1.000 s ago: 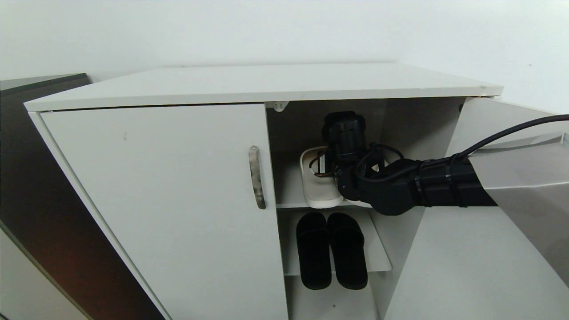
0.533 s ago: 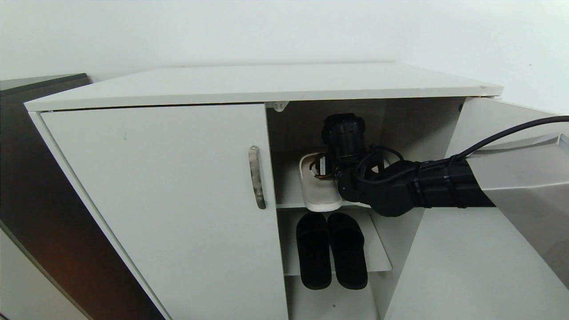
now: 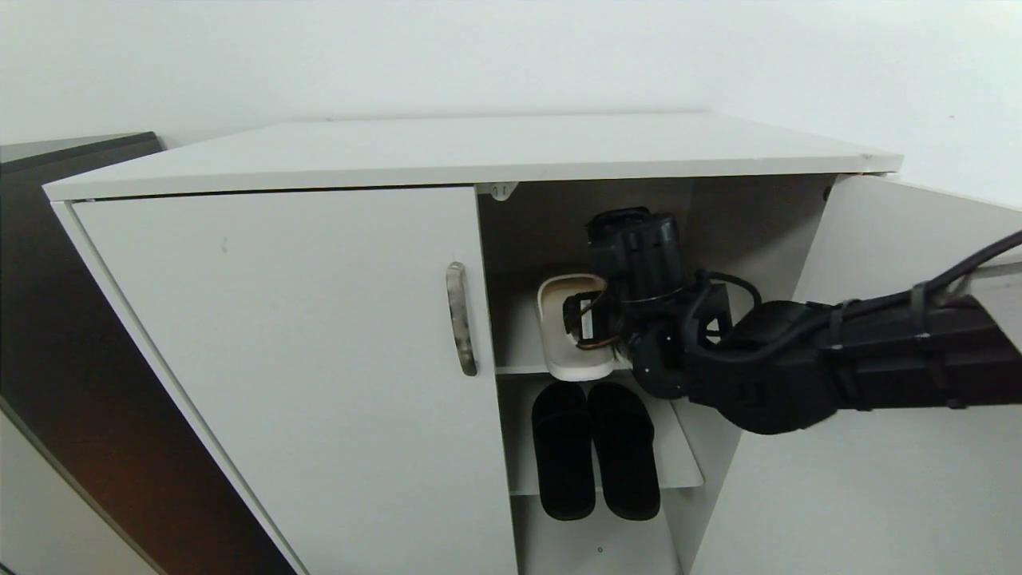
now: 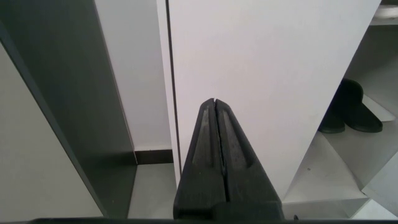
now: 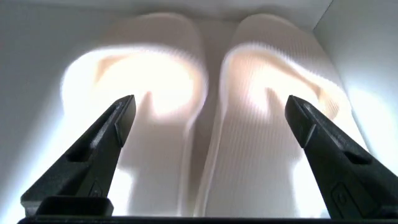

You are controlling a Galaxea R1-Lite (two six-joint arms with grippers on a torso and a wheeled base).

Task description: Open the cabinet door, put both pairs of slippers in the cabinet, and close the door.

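Inside the right half of the white cabinet (image 3: pixel 479 152), behind its swung-open right door (image 3: pixel 838 479), both pairs of slippers sit on shelves. The white slippers (image 3: pixel 571 359) lie side by side on the upper shelf (image 3: pixel 519 351), their near ends at its front edge, and the black slippers (image 3: pixel 595 451) lie side by side on the lower shelf (image 3: pixel 679 463), their near ends hanging a little past its front edge. The right arm (image 3: pixel 798 375) reaches in from the right through the open doorway, its wrist just above the white pair. In the right wrist view the right pincer (image 5: pixel 209 104) stands wide open, one finger over each white slipper, gripping nothing; whether the fingers touch the slippers cannot be told. The left door (image 3: pixel 303 359) is closed, with its metal handle (image 3: pixel 461 318) upright near its inner edge, just beside the open compartment. In the left wrist view the left pincer (image 4: pixel 214 102) has its two fingers pressed flat together with nothing between them, and it points at the closed left door from low down, apart from it, with the black slippers off to one side. A dark panel (image 3: pixel 80 319) leans beside the cabinet on the left, and a plain pale wall (image 3: pixel 511 56) rises behind.
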